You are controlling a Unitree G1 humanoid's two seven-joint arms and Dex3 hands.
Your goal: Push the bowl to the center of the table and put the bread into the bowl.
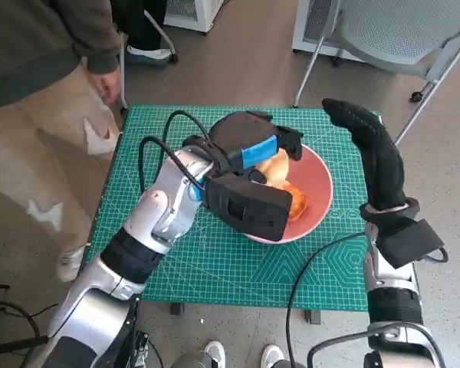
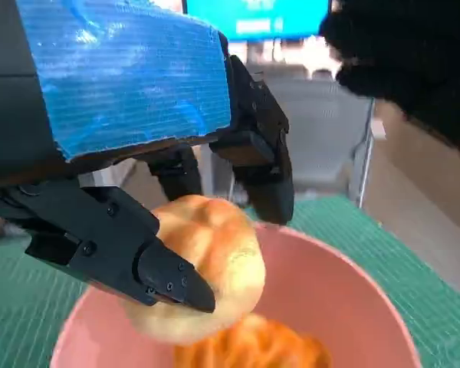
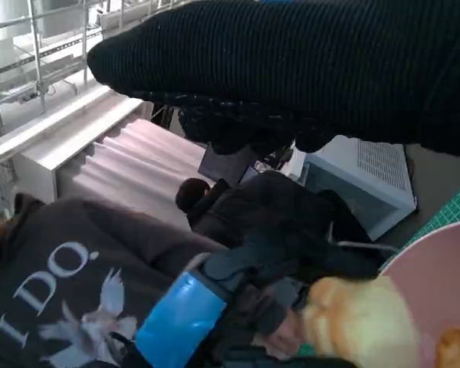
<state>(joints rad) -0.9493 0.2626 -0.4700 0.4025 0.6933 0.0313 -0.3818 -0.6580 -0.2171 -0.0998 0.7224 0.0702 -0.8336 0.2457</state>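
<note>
— Over the pink bowl (image 1: 316, 192), toward the table's (image 1: 215, 261) right edge, what is being held, and why there?

— A pale bread roll (image 2: 207, 261) is clasped between the fingers (image 2: 169, 280) of the left hand (image 1: 249, 149), just above the bowl's hollow, so that a release would likely drop it inside. An orange piece (image 2: 253, 353) is already seen lying in the bowl beneath it.

— And the right hand (image 1: 372, 149)?

— It is raised beside the bowl near the right edge, its gloved fingers stretched out with nothing in them, apparently kept clear of the drop.

— Is room left for moving?

— Bare green mat is seen toward the near and left edges; the bowl is judged right of centre. A person (image 1: 54, 69) is standing just off the far left corner.
</note>
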